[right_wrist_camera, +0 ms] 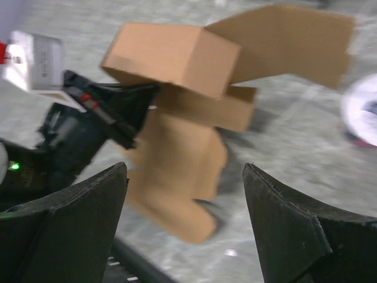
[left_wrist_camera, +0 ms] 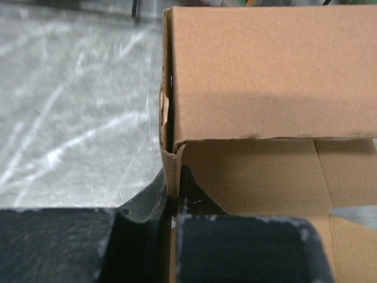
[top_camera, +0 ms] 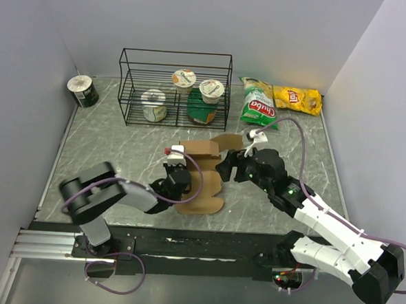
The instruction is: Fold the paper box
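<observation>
paper box point(top_camera: 199, 185) half-formed at mid bench point(top_camera: 107, 139), between the arms; left jaws clenched on one thin side wall, right jaws released just beside it. risk: the creased wall corner may tear or slip free if pulled

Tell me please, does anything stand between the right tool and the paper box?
Nothing visible does. The right tool is open and faces the paper box across a free gap. The left tool is shut on one wall of it, off to the side.
</observation>
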Controlling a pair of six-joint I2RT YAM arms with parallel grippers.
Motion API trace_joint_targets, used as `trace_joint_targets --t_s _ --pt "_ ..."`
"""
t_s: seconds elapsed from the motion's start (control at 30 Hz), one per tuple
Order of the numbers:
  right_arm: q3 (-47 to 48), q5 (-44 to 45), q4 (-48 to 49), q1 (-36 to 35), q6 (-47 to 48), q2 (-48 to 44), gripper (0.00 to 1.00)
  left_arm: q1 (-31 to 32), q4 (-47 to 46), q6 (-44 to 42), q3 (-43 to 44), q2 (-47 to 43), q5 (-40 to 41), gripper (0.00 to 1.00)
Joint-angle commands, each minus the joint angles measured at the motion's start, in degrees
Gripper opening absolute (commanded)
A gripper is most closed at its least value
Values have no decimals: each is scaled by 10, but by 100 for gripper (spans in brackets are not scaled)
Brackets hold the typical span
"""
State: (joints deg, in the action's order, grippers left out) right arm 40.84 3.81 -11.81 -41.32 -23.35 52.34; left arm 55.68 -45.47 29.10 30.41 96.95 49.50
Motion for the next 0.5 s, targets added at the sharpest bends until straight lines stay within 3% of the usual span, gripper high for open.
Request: trace_joint_targets --t_s 0.0,0.23,0.47 --pt "75 -84 -9 3 -74 8 85 -2 114 -8 -2 -127 -12 1" --pt "196 -118 -74 10 -61 23 85 -5 353 -19 74 -250 -81 1" --pt "253 -151 -96 26 -43 60 85 -34 470 -49 126 -303 -162 1"
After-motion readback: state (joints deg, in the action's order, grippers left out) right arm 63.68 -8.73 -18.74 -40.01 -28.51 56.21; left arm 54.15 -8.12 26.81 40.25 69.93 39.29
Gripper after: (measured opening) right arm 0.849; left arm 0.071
